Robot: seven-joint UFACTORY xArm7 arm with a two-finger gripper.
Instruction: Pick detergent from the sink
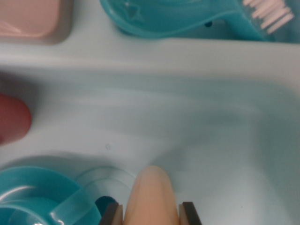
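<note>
The detergent [151, 194] is a peach-coloured bottle with a rounded end, seen at the bottom middle of the wrist view. My gripper [151, 214] holds it: one dark fingertip [111, 213] presses its left side and the other sits against its right side, so it is shut on the bottle. Behind the bottle lies the pale blue sink [187, 117], its floor and far wall blurred. The lower part of the bottle is cut off by the bottom edge of the view.
A teal cup [37, 197] sits at the wrist view's bottom left, beside a round drain ring [105, 180]. A red rounded object [11, 117] pokes in at the left edge. Beyond the rim are a pink tray [30, 18] and a teal brush [178, 16] with white bristles.
</note>
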